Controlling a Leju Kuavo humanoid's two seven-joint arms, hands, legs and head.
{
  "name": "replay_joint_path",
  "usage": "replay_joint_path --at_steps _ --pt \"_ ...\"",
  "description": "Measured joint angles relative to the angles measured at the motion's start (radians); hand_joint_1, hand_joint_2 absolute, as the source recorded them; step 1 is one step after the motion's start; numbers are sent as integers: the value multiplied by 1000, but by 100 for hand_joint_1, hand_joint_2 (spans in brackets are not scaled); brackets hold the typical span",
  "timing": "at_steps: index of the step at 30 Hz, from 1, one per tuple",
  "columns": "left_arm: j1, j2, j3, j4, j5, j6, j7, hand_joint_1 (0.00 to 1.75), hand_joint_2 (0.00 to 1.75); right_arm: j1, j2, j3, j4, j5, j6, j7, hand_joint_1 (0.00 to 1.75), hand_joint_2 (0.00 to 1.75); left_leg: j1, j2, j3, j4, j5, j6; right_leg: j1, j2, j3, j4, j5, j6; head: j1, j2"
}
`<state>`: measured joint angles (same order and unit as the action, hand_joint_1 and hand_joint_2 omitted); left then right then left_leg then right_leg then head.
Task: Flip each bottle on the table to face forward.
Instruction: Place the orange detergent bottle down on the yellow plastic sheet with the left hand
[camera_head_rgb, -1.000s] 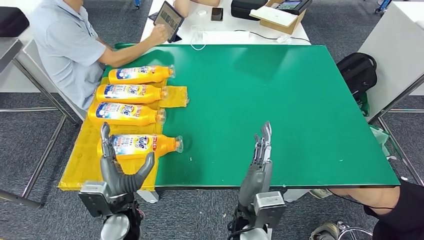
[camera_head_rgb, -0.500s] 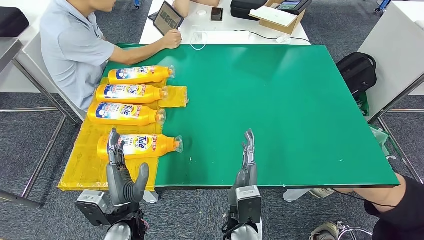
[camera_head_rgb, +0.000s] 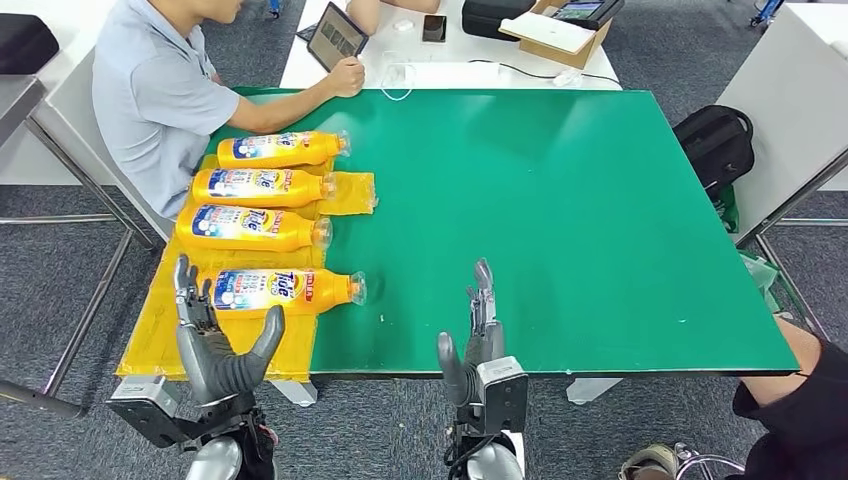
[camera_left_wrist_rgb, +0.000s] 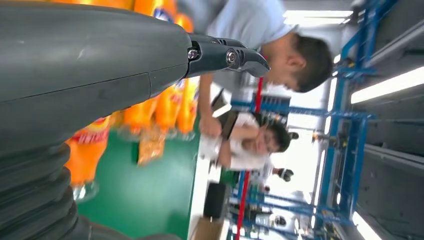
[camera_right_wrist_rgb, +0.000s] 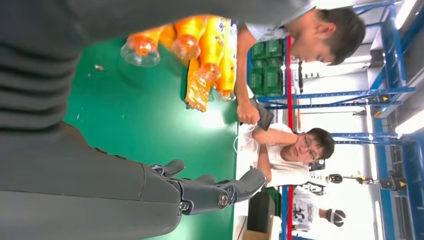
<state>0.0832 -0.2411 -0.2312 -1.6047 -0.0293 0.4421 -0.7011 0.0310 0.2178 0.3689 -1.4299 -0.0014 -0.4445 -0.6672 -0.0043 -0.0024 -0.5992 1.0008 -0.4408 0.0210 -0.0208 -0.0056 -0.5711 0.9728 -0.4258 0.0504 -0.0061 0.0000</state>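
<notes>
Bottles lay in a row at ten o'clock on the surface (camera_head_rgb: 560, 200); nearest bottle (camera_head_rgb: 280, 291) label-up. Left hand (camera_head_rgb: 215, 345) and right hand (camera_head_rgb: 478, 335) were spread, holding nothing. Advice: cup the body mid-length before rolling.

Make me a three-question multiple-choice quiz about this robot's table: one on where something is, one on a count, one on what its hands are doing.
1. The bottles lie on which side of the table?
A. robot's left
B. robot's right
C. middle

2. How many bottles?
A. two
B. four
C. six

3. The left hand is
A. gripping a bottle
B. open, holding nothing
C. pressing the tablet

Answers:
1 A, they sit on the yellow sheet at the left edge.
2 B, four lie in a row, the nearest bottle by the left hand.
3 B, its fingers are spread with nothing in them.
</notes>
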Motion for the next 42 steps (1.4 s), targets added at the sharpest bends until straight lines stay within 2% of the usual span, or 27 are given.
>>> replay_joint_path --at_steps 5,16,28,42 --pt "-3 0 0 -12 -44 50 0 0 175 9 0 -14 16 84 -54 -22 0 175 0 0 0 0 0 0 0 0 0 0 0 0 0 0" --pt "-7 2 -13 -13 -46 52 0 0 175 15 1 -32 57 154 -145 -30 0 175 0 0 0 0 0 0 0 0 0 0 0 0 0 0" --pt "1 7 -37 -12 -70 13 0 0 175 14 9 -27 83 120 -156 -31 0 175 0 0 0 0 0 0 0 0 0 0 0 0 0 0" --pt "4 7 -43 6 -83 12 0 0 175 14 9 -12 131 104 -151 -31 0 175 0 0 0 0 0 0 0 0 0 0 0 0 0 0"
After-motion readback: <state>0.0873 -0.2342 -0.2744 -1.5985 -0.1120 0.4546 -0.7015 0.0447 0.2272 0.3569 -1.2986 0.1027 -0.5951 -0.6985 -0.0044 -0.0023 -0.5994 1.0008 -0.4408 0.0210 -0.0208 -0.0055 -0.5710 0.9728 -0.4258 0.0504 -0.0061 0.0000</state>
